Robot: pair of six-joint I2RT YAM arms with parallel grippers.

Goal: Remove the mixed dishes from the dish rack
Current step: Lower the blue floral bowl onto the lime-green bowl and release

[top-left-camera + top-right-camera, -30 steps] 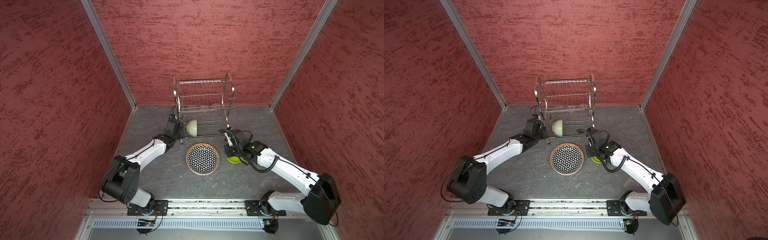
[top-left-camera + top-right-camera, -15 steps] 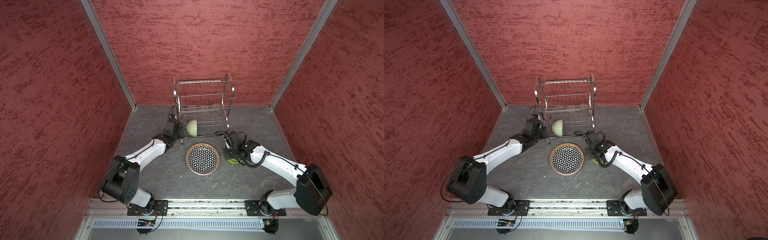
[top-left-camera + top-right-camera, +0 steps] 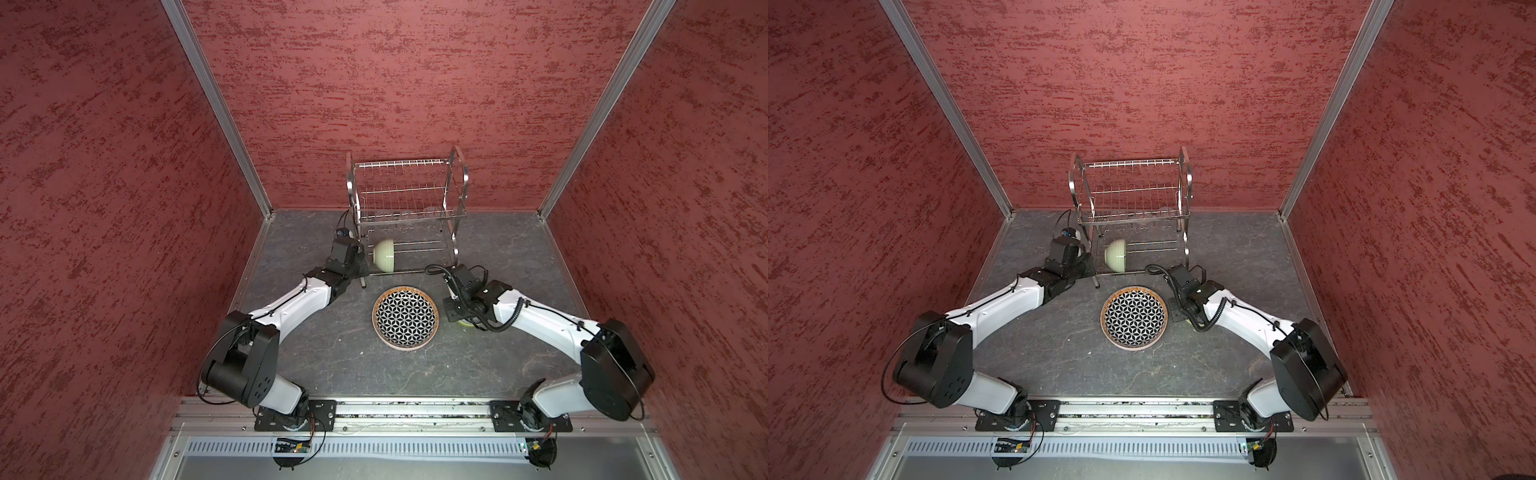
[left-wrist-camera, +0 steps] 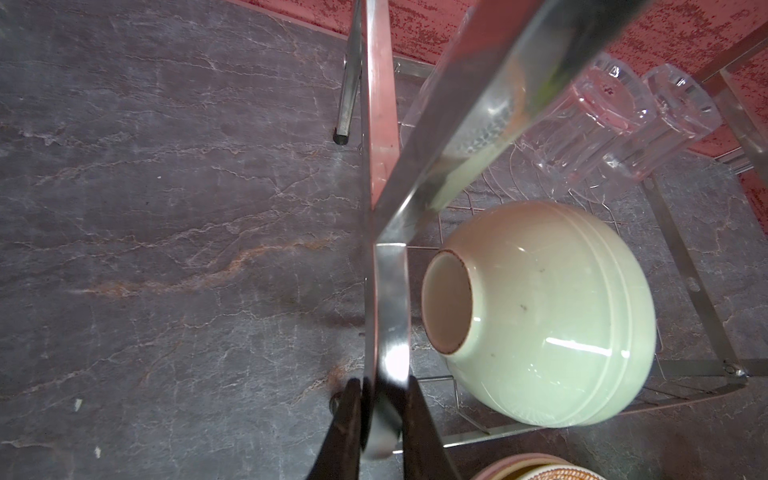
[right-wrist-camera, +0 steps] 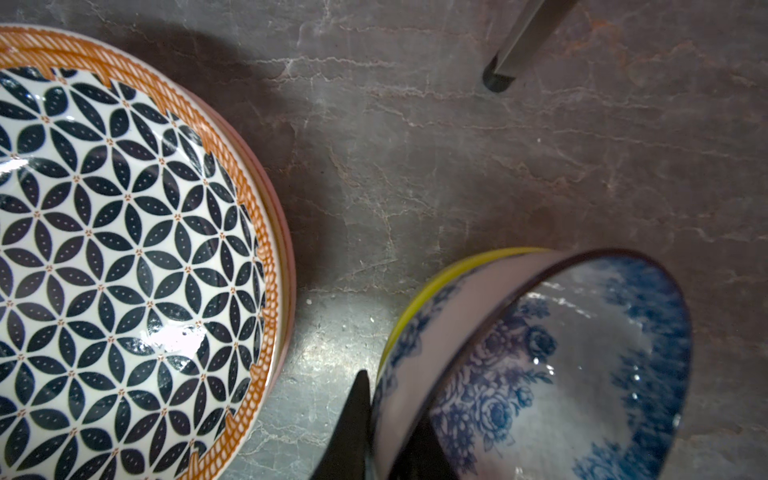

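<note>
The rack point(image 4: 380, 124) is clamped by the left gripper point(image 4: 382, 384) (steadying, presumably); the blue bowl point(image 5: 561, 374), rim pinched by the right gripper point(image 5: 390, 411), is held tilted in the lime bowl point(image 5: 457, 266) for stacking.

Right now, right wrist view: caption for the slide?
Right gripper straddles the wall of the blue-floral bowl nested in the lime bowl beside the geometric plate.

tabletop point(image 3: 332, 357): dark grey, stone-look, pale veins and a few rusty streaks.

dish rack point(image 3: 409, 195): stands at back centre on thin metal legs; one black-tipped foot point(image 5: 500, 81) planted on the slab.

plate stack point(image 3: 405, 316): lies flat in front of the rack, near the middle; geometric plate point(image 5: 124, 232) on top, pink plate point(image 5: 291, 266) showing as a rim beneath.

lime bowl point(image 5: 432, 286): sits just right of the stack, apart from it; holds a tilted blue-floral bowl point(image 5: 582, 365).
</note>
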